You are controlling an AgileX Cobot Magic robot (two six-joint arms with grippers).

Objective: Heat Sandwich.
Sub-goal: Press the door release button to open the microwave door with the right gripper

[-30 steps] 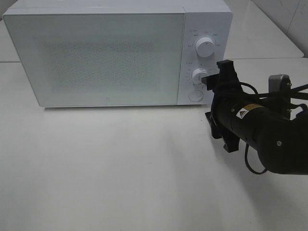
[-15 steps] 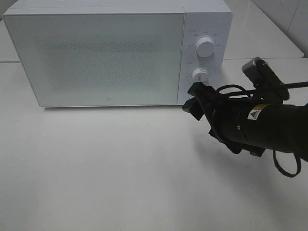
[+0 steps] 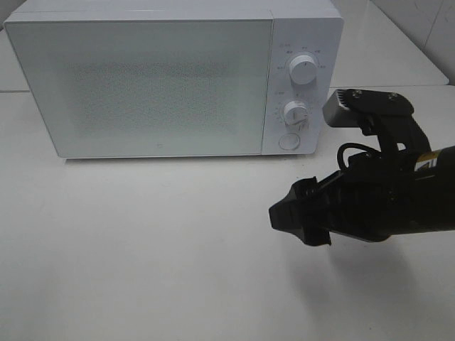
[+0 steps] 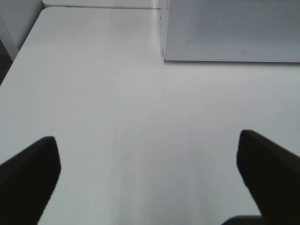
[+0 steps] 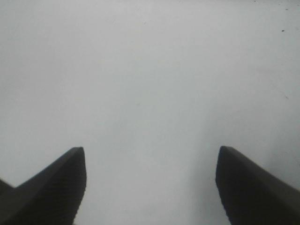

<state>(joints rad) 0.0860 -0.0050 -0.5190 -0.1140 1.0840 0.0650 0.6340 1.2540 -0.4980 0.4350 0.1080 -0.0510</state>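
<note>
Toward 11 o'clock on the white surface [image 3: 142, 249], as the high camera is showing it, the microwave [image 3: 306, 32] is sitting with its door [image 3: 142, 89] shut. An upper dial [image 3: 303, 71], a lower dial [image 3: 295, 112] and a round button [image 3: 288, 141] are lining up along its 3 o'clock side.

I am holding the right tool [image 3: 298, 217] at about 4 o'clock, hovering over the surface in front of the panel and apart from it, with its tip pointing toward 9 o'clock. Its own camera is showing the fingers [image 5: 56, 187] standing wide apart, gripping nothing, with bare surface between them.

I am seeing the left tool [image 4: 146, 136] only through its wrist camera. Its fingers [image 4: 28, 173] are spreading as wide as they go, carrying nothing, and are facing a lower corner of the microwave.

I am not finding the sandwich in any view. The frosted door is keeping me from telling whether it is inside.
</note>
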